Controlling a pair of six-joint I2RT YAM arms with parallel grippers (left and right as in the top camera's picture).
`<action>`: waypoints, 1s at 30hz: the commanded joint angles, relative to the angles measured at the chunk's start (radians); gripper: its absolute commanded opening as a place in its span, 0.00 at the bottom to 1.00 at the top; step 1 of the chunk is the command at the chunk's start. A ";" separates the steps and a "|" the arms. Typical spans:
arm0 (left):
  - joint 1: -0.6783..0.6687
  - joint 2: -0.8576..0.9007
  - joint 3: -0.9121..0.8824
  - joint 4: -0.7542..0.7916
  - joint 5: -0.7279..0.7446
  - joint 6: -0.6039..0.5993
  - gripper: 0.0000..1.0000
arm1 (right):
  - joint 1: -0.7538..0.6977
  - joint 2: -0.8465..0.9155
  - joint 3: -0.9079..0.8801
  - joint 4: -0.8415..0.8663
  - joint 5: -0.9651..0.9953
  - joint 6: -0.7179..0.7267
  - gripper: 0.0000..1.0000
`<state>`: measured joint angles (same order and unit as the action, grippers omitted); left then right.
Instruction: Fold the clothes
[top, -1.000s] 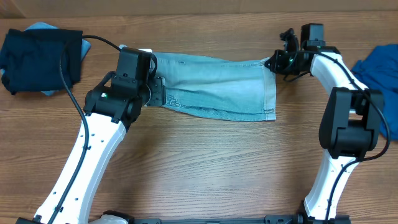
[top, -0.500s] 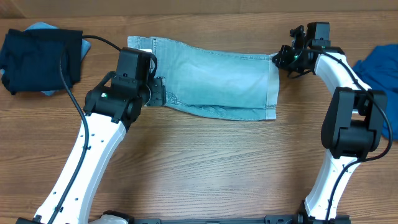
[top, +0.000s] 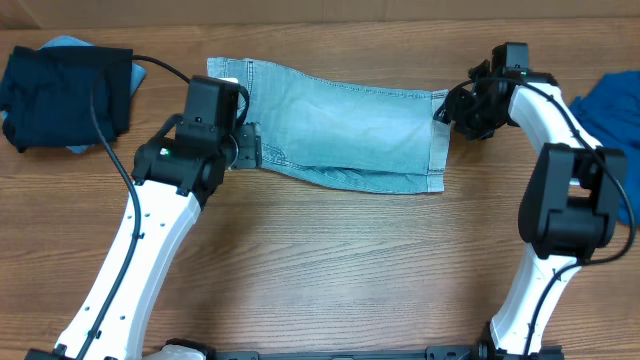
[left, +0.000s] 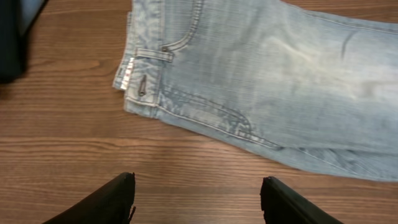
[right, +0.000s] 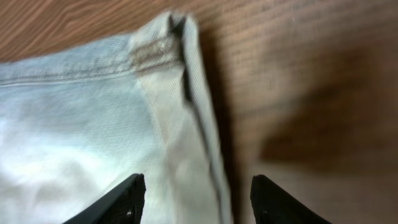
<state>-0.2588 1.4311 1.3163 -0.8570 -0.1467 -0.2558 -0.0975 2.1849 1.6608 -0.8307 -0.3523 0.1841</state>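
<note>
My right claw (right: 197, 180) is released, jaws spread with nothing clamped. The hemmed corner of the pale washed-blue denim shorts (right: 81, 124) lies flat on the brown wooden table (right: 311, 93), just beneath and ahead of it. My left claw (left: 198, 182) is likewise spread and empty, hovering over bare wood, with the shorts' waistband end just ahead of it.

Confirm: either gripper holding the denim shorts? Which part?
Nothing held. Left gripper open over the table beside the denim shorts; right gripper open above their hem corner.
</note>
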 joint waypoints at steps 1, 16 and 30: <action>0.035 0.055 0.016 0.000 0.013 0.005 0.66 | 0.012 -0.167 0.024 -0.062 -0.012 0.007 0.56; 0.095 0.249 0.016 -0.007 0.069 -0.013 0.65 | 0.106 -0.180 -0.119 -0.217 0.092 0.042 0.72; 0.245 0.292 0.015 0.028 0.270 0.017 0.63 | -0.023 -0.179 -0.184 -0.186 -0.151 0.005 0.82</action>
<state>-0.0051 1.7096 1.3163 -0.8379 0.0776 -0.2554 -0.0784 2.0026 1.5223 -1.0412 -0.3992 0.2272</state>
